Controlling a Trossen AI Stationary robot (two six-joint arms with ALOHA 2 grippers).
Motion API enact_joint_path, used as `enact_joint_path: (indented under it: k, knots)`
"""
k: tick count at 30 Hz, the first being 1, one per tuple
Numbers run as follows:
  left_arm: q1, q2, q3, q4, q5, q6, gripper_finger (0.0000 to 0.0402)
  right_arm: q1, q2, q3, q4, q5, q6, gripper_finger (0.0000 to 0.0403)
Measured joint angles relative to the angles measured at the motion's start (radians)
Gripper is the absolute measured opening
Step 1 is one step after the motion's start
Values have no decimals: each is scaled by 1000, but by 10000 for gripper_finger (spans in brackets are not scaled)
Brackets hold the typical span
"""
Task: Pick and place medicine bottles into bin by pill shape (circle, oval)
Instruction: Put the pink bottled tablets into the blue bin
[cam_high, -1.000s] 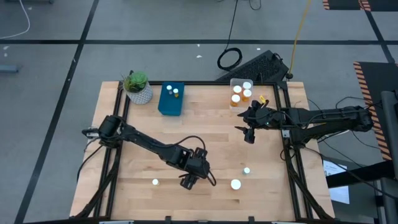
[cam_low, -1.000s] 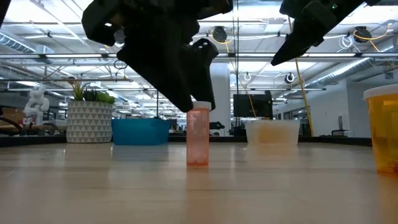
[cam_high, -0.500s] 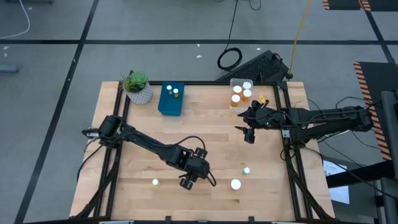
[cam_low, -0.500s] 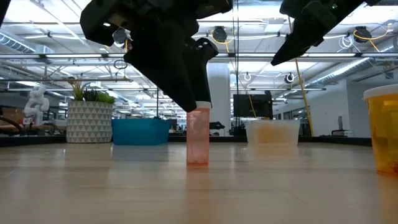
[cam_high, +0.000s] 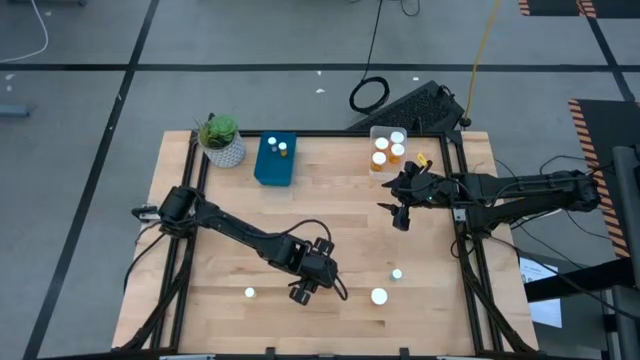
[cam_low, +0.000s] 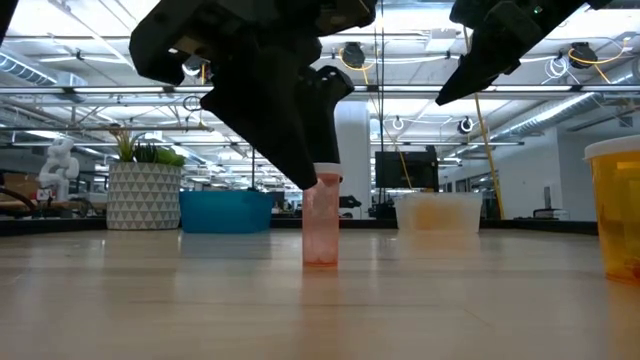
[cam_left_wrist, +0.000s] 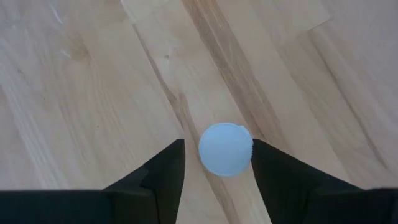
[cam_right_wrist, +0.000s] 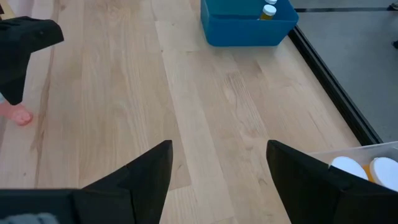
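White-capped bottle (cam_left_wrist: 225, 149) (upright) between left tool (cam_left_wrist: 216, 163) fingers.

Right tool (cam_right_wrist: 219, 163) open over bare table (cam_right_wrist: 186, 112)
A blue bin (cam_right_wrist: 247, 26) holding bottles (cam_right_wrist: 268, 11) sits ahead; white caps (cam_right_wrist: 364, 169) show in a clear bin (cam_right_wrist: 339, 152); the left arm (cam_right_wrist: 23, 50) stands by a pink bottle (cam_right_wrist: 18, 114).

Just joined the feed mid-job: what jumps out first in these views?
The left pincer, open, straddles a small pale-pink bottle with a round white cap near the wooden table's front centre. The right pincer, open and empty, hovers beside the clear plastic bin of orange bottles; a blue bin sits at the back.
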Motion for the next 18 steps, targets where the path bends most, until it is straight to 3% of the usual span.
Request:
enact_joint_path:
  k: [18]
  knots:
    - [0, 0, 0, 1, 0, 7, 184, 0, 0, 0, 0, 0, 0, 255]
